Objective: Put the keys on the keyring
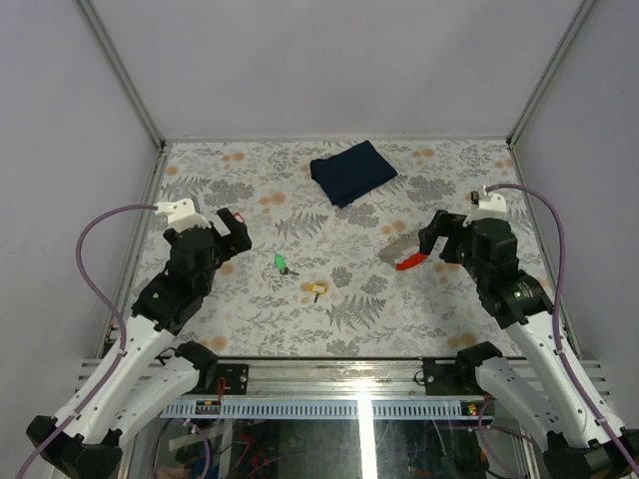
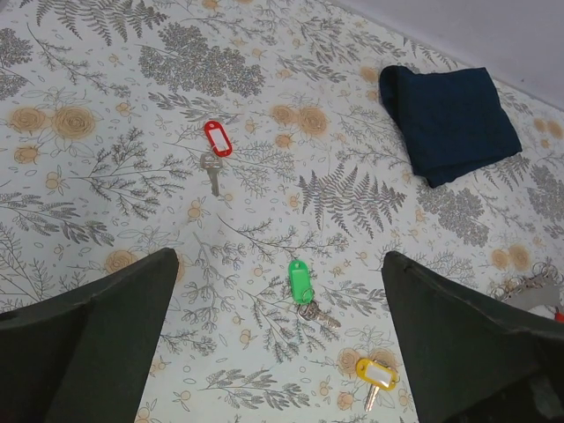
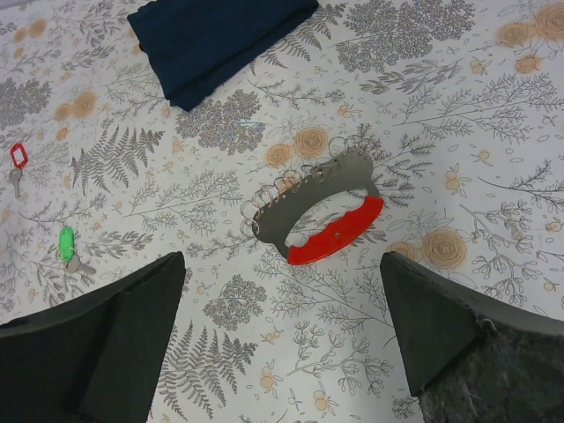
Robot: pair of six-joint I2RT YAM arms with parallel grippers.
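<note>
Closest in, the dark fingers (image 2: pixel 97 344) of the left gripper (image 1: pixel 233 228), spread wide with nothing between them, poised above the left part of the floral-print table (image 1: pixel 250 309). Likewise the right gripper (image 1: pixel 431 239) on the right side: fingers (image 3: pixel 97 344) splayed apart, empty, hanging just right of the keyring (image 1: pixel 403 254) without touching it. Flat on the table right of centre, the keyring: a grey crescent-shaped plate with a red bar (image 3: pixel 339 233) along its near side and a row of small wire rings (image 3: pixel 280 187) strung along its far, curved edge. Near the middle, between the two grippers, the green-tagged key (image 1: pixel 283 263), flat on the table, well left of the keyring. Just nearer and a little to its right, the yellow-tagged key (image 1: pixel 318 290), apart from the green one and also well clear of the keyring. Neither key on any ring yet. Left of and beyond the green-tagged key, seen most clearly from the wrist cameras, a third key with a red tag (image 2: pixel 217 139), lying alone. At the far centre, a folded dark blue cloth (image 1: pixel 351 171), well apart from everything else.
</note>
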